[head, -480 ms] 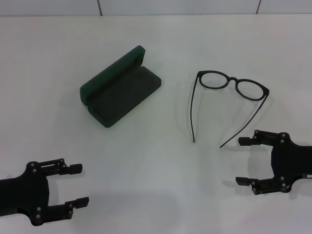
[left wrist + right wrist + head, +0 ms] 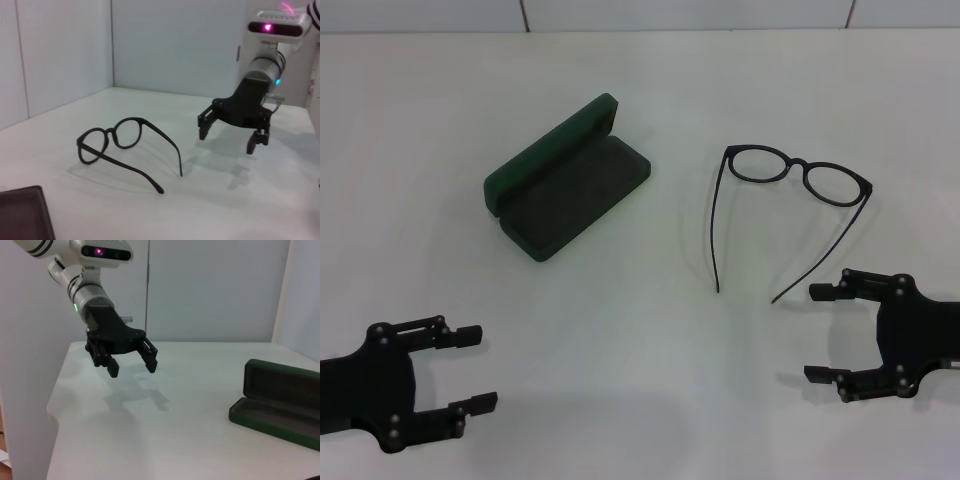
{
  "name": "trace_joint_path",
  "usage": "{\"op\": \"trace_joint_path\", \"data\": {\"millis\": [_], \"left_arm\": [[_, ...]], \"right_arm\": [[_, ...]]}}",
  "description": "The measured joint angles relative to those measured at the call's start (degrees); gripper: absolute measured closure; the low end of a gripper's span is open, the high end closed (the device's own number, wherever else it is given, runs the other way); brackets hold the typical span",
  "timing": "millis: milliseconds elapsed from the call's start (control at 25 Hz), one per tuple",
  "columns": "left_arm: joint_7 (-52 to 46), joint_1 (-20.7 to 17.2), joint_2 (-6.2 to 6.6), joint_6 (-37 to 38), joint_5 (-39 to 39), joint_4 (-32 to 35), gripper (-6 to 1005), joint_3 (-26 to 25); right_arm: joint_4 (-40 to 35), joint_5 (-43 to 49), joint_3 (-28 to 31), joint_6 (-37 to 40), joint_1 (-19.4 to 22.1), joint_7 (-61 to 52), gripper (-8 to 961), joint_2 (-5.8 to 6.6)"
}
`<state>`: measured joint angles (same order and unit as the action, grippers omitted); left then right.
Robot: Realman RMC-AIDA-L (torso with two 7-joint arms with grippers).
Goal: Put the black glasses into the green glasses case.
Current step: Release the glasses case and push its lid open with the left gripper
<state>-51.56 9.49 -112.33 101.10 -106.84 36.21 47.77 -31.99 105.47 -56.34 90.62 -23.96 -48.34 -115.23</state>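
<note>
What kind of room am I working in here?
Likely a lab test bench: a bare white table with plain walls, holding only the glasses and open case, with two robot arms.

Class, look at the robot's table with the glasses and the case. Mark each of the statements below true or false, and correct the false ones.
1. The green glasses case lies open on the table. True.
2. The black glasses are inside the case. False: they lie on the table beside it, apart from it.
3. The right gripper holds the glasses. False: it is open, near the temple tips, holding nothing.
4. The left gripper is open and empty. True.
5. The glasses' temple arms are unfolded. True.
</note>
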Motion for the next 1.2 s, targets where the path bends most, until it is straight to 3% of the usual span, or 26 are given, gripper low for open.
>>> {"op": "trace_joint_path", "data": {"millis": [360,680,840,880,1200], "left_arm": [[-1.8,0.2,0.03,0.2,0.4,0.0,331,-0.6],[-29.5,2.0,0.21,0.7,3.7,5.1,342,-5.3],[-39.9,4.6,1.36,0.5,1.9,6.5,348,-5.5],[-45.6,7.2,2.50,0.2,-0.1,6.9,349,-5.6],[-61.3,15.3,4.75,-6.7,-4.8,10.2,360,-6.4]], "right_arm": [[0.0,0.0,0.1,0.0,0.1,0.0,95,-0.09],[0.1,0.0,0.1,0.2,0.1,-0.4,96,-0.09],[0.1,0.0,0.0,0.3,0.1,-0.9,96,-0.08],[0.1,0.0,0.0,0.3,0.1,-0.9,96,-0.08],[0.1,0.0,-0.1,0.4,0.1,-0.9,96,-0.16]]}}
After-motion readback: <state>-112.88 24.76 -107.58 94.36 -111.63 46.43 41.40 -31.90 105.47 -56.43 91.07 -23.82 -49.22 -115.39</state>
